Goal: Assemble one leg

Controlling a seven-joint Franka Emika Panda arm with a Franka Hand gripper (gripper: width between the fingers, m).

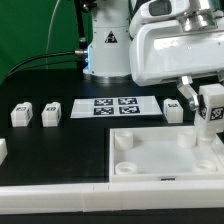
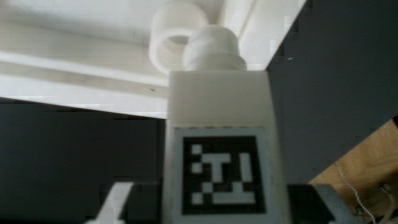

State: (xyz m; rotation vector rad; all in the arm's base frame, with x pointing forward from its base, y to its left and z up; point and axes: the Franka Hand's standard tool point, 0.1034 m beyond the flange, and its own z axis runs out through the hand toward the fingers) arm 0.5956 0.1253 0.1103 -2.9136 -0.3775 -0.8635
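Observation:
My gripper (image 1: 203, 98) is shut on a leg (image 1: 211, 110), a small white post with a black-and-white tag, and holds it over the near right corner of the big white square panel (image 1: 150, 160). In the wrist view the leg (image 2: 222, 130) fills the middle. Its screw tip (image 2: 214, 45) points at a round corner socket (image 2: 173, 42) of the panel (image 2: 71, 80), close to it; I cannot tell if they touch. The gripper (image 2: 222, 212) has a finger (image 2: 121, 205) showing on each side of the leg.
Three loose legs stand on the black table behind the panel: two (image 1: 22, 114) (image 1: 52, 113) at the exterior view's left and one (image 1: 173, 110) beside the held leg. The marker board (image 1: 112, 106) lies between them. A white part (image 1: 2, 150) shows at the left edge.

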